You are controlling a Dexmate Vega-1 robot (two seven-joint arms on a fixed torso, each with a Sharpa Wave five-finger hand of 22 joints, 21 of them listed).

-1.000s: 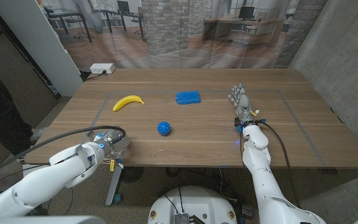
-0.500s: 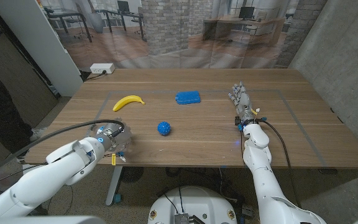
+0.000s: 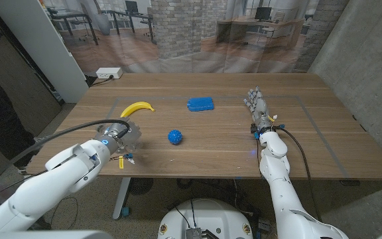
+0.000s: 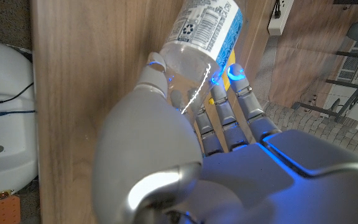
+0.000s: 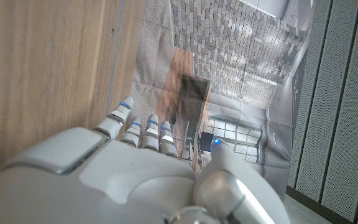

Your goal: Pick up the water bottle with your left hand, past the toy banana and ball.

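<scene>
Only L wrist view: left robot hand (image 4: 185, 162) grips water bottle (image 4: 201, 31).

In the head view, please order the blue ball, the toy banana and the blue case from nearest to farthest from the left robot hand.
Measured from the left robot hand, near the table's front left:
1. Toy banana, just beyond the hand, toward the far side.
2. Blue ball, to the hand's right, near the table's middle; only a little farther than the banana.
3. Blue case, farther back and right, clearly farthest.
</scene>
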